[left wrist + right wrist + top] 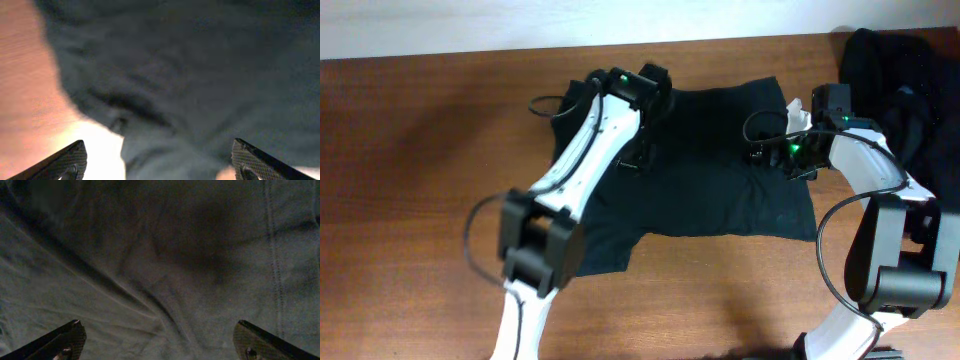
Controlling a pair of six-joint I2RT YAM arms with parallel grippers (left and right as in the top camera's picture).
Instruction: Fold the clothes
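Left gripper (157,142), right gripper (159,322): both spread wide, empty. Dark wrinkled cotton T-shirt (720,170) directly beneath each. Risk: pinch between fingertips catches only ridge or top layer, so fold skews.

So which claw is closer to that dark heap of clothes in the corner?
Right. The right gripper hovers over the edge of the spread shirt nearest the heap; the left gripper is over the shirt's opposite side, farther away.

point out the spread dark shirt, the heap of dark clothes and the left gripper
dark shirt (720,175), overhead view, middle of its body
heap of dark clothes (905,70), overhead view, centre of the heap
left gripper (159,155), left wrist view, midway between its fingertips
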